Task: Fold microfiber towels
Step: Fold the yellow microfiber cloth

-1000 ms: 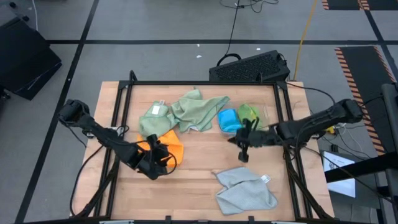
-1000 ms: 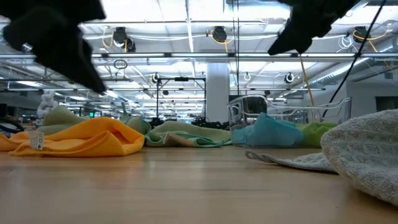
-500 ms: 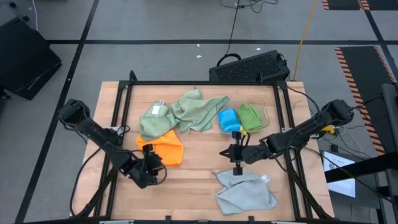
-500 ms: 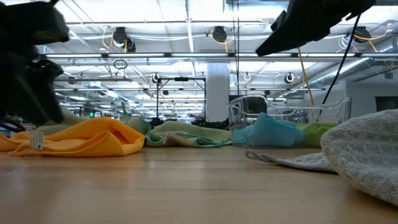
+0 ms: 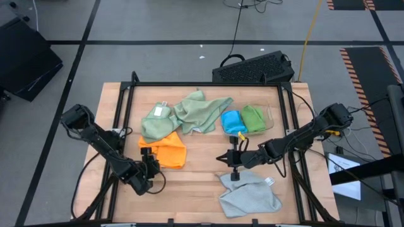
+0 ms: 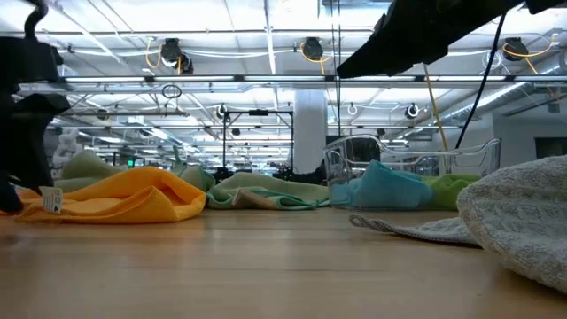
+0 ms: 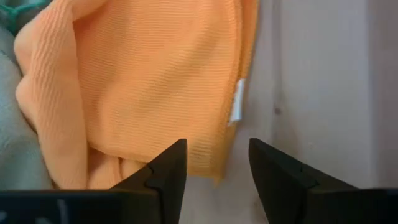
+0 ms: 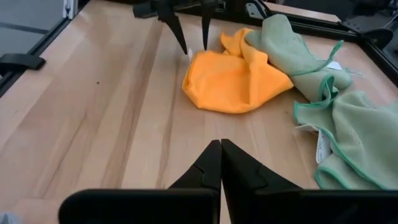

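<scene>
The orange towel (image 5: 168, 150) lies on the desk (image 5: 202, 173), left of middle. Its small white tag (image 7: 236, 102) shows in the left wrist view, too blurry to read. The left tool (image 5: 153, 168) hangs low beside it, fingers apart. The right tool (image 5: 231, 165), fingers together, hovers over the grey towel (image 5: 249, 194).

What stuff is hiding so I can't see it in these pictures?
- Bright green towel: in the low view, mostly hidden behind the blue towel.
- Grey towel: cut off by the low view's right edge.
- Orange towel: its top is cut off in the left wrist view.
- Orange towel's label: too small to read.
- Left gripper: its arm is cut off in the low view.
</scene>
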You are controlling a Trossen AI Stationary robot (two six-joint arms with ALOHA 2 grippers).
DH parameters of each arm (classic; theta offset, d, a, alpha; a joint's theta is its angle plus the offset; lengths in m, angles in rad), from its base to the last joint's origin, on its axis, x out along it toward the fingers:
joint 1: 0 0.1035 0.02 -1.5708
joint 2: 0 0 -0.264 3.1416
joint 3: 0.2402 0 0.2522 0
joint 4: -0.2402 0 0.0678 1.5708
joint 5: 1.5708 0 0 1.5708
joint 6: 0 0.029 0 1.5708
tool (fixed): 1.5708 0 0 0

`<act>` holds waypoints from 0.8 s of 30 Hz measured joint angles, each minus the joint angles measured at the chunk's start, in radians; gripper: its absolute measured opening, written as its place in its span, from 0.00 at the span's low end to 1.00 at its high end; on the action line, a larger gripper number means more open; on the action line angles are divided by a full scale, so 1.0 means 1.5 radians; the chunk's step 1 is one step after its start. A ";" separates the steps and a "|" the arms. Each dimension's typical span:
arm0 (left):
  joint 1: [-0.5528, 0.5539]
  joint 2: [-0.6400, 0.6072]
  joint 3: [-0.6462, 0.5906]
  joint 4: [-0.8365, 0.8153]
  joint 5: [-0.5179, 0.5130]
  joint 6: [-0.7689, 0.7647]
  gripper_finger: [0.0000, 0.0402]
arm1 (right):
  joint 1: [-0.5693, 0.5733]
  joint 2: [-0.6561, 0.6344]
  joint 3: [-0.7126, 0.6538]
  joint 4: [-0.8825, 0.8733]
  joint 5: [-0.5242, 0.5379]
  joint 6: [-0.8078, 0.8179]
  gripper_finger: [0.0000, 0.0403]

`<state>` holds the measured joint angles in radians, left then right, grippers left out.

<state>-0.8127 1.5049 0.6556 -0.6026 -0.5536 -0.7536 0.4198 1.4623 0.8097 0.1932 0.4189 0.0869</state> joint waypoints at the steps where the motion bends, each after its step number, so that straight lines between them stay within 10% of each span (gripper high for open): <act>1: 0.001 0.004 0.000 -0.001 -0.006 0.008 0.43 | 0.000 0.003 0.000 0.005 0.000 -0.001 0.00; 11: 0.019 0.025 0.006 0.004 -0.016 0.037 0.04 | -0.001 0.007 0.000 0.033 0.001 0.007 0.00; 24: 0.128 -0.019 0.136 0.224 -0.118 0.101 0.02 | 0.019 0.156 0.000 0.329 0.072 0.052 0.07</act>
<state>-0.6210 1.4761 0.8601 -0.2669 -0.7307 -0.6020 0.4484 1.6957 0.8097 0.6872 0.5275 0.1651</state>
